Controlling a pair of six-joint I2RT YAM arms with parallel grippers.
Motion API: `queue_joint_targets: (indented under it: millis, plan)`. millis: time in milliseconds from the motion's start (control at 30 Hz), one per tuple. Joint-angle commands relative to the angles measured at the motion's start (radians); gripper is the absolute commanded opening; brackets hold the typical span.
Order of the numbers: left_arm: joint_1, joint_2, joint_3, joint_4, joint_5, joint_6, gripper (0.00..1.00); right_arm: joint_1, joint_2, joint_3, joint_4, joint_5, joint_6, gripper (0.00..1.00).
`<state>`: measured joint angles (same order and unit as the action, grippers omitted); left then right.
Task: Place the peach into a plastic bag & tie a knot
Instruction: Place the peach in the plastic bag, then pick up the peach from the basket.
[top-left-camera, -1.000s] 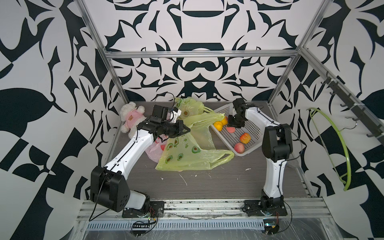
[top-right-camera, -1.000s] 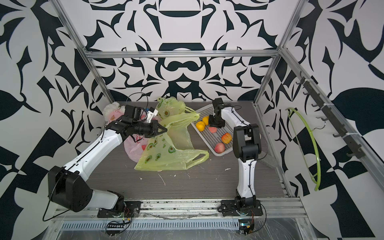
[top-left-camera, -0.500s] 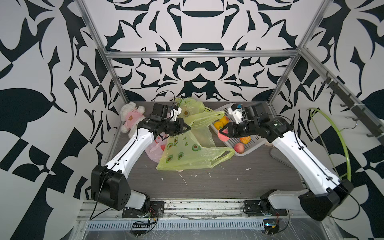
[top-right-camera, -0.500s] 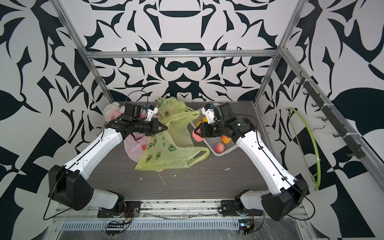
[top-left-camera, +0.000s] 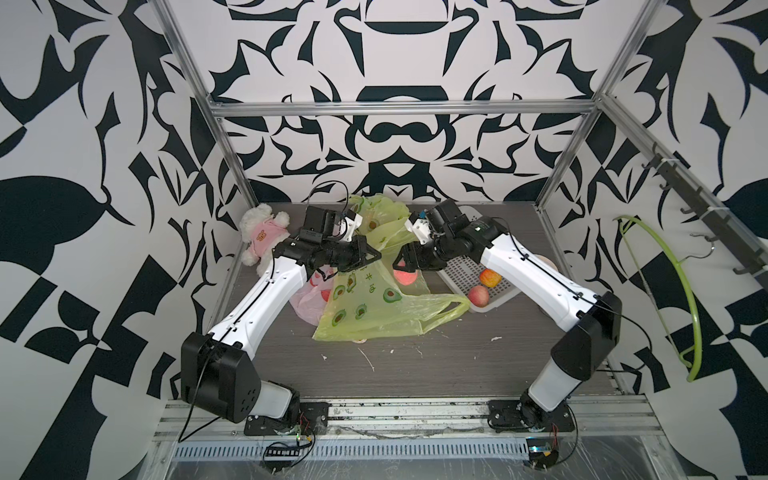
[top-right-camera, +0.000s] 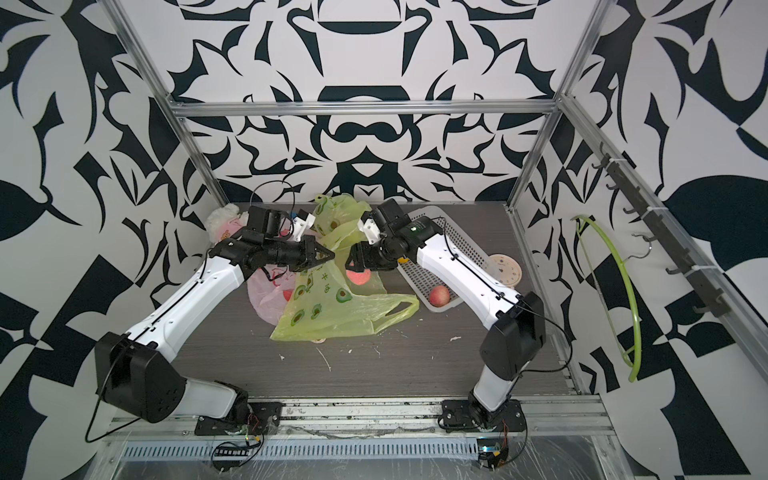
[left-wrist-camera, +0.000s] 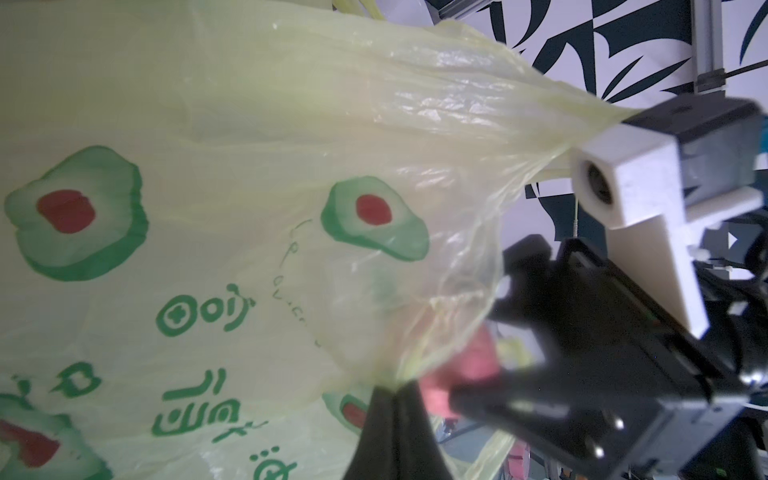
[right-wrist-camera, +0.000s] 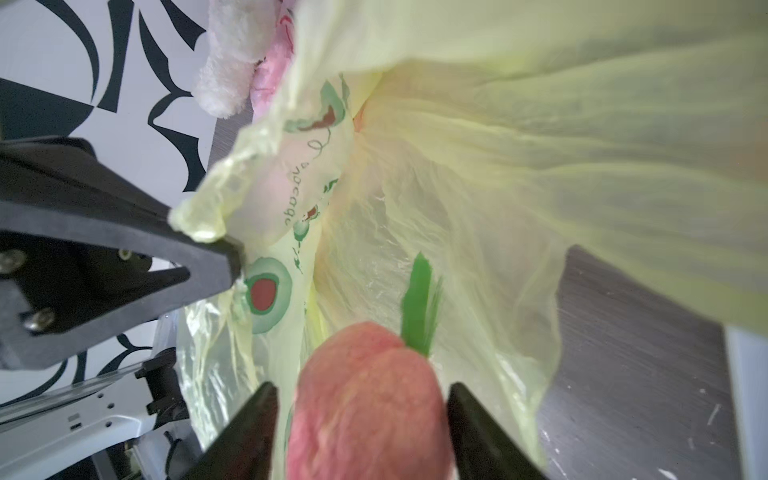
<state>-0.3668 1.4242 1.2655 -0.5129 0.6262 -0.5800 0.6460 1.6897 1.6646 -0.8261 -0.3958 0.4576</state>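
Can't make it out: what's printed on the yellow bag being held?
The bag shows green avocado halves with red pits; best in left wrist view.

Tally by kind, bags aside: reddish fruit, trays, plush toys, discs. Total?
Reddish fruit: 3 (peach at the right pincer, in the yellow-green bag's mouth; two others in the tray)
Tray: 1
Plush toy: 1
Beige disc: 1
Total: 6
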Motion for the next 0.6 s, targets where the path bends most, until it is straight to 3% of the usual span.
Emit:
queue_joint_targets:
  millis: [0,133,333,467,567]
  plan:
    - [0.002,-0.012,-0.003,0.021,0.018,-0.004,0.0,-0.008,-0.084,0.052,-0.008,0.033,-0.039,0.91]
    - [0.004,0.008,0.017,0.019,0.021,0.01,0.0,-0.103,-0.215,-0.023,-0.035,0.048,-0.061,0.94]
    - [0.006,0.04,0.029,0.016,0.025,0.028,0.0,-0.423,-0.418,-0.198,-0.024,0.015,-0.106,0.95]
    - [0.006,0.054,0.035,0.018,0.036,0.032,0.0,-0.533,-0.32,-0.191,-0.13,0.212,-0.156,0.91]
    - [0.005,0.053,0.035,0.021,0.043,0.035,0.0,-0.57,-0.251,-0.237,-0.109,0.327,-0.163,0.89]
